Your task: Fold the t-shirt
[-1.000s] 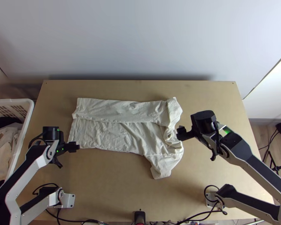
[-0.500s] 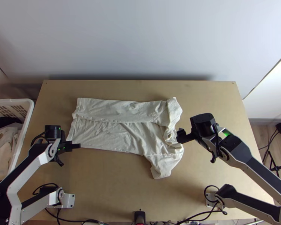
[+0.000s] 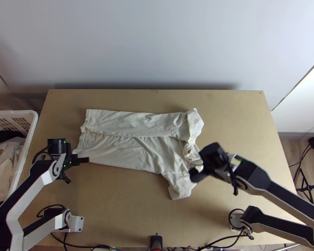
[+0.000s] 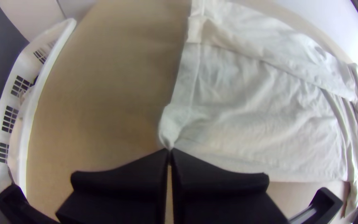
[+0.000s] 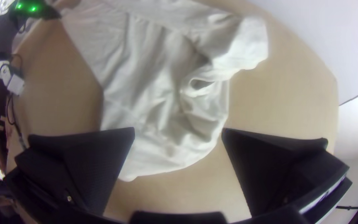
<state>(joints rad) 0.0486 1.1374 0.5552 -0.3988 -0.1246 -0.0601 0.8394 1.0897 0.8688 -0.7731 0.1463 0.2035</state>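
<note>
The cream t-shirt lies across the middle and left part of the bench, its hem end toward the left and its shoulder end toward the right. A long strip along its far side is folded over onto the body, while the nearer part of the body lies spread, with creases running through it. At the shoulder end the cloth is bunched around a small opening, and the near sleeve sticks out toward the bench's near edge. The left hand is closed, its fingertips together on the near corner of the hem, where the cloth gathers into a small pinch. The right hand is wide open above the near sleeve and shoulder, with nothing gripped between its fingers. Beside the bench's left edge stands a white basket with crumpled cloths inside.
</note>
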